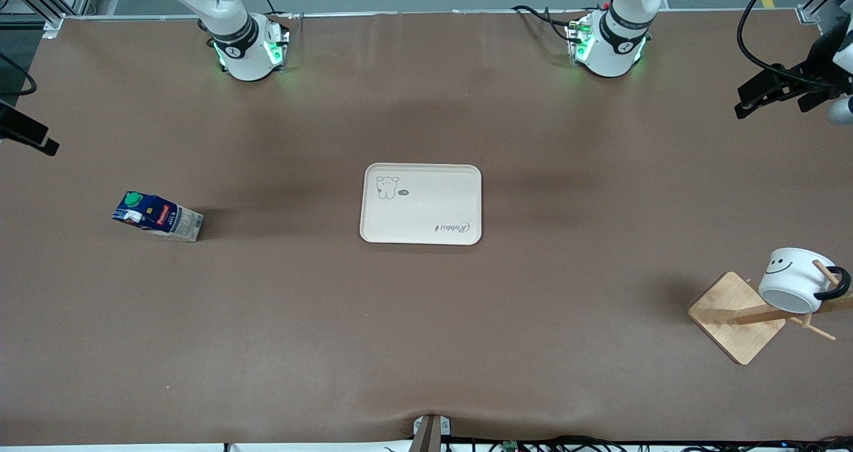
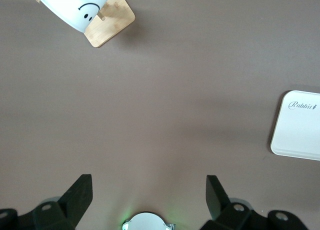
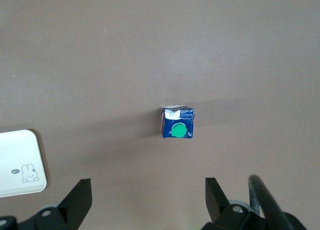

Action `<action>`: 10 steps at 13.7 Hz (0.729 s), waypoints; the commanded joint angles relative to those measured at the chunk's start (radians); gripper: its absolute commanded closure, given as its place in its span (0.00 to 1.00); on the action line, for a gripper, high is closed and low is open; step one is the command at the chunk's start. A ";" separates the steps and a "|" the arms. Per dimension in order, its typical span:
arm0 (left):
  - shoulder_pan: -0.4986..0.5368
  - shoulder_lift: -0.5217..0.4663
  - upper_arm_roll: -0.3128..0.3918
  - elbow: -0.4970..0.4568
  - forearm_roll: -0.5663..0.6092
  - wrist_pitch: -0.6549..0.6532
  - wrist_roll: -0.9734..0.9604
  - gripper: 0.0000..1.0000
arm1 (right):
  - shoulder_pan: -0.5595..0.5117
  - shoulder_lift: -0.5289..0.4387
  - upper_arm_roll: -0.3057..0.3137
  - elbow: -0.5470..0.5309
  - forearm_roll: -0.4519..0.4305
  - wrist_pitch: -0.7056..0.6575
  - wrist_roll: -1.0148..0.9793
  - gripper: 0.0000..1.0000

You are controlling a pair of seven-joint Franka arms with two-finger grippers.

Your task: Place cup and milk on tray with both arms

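Brown table (image 1: 426, 339) holds tray (image 1: 420, 204), milk (image 1: 158, 216), apparently rack-hung cup (image 1: 796, 280); both grippers (image 2: 149, 190) (image 3: 148, 192) spread, empty.

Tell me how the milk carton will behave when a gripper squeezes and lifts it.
The milk stands upright on the table as a tall, narrow box, so a sideways nudge would probably tip it. Its thin carton walls may dent under a hard squeeze. The flat sides should give the right gripper, now open above it, fair purchase.

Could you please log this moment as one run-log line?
cup: on rack | milk: on table | tray: bare | left gripper, right gripper: open, raised
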 commanded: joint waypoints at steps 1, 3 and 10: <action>0.002 0.031 -0.002 0.049 0.019 -0.020 -0.004 0.00 | -0.016 0.007 0.008 0.013 -0.005 0.000 -0.011 0.00; 0.004 0.032 -0.001 0.055 0.020 -0.020 -0.005 0.00 | -0.016 0.007 0.008 0.013 -0.005 0.000 -0.011 0.00; 0.005 0.086 0.001 0.087 0.108 -0.004 0.024 0.00 | -0.016 0.007 0.009 0.013 -0.005 0.000 -0.011 0.00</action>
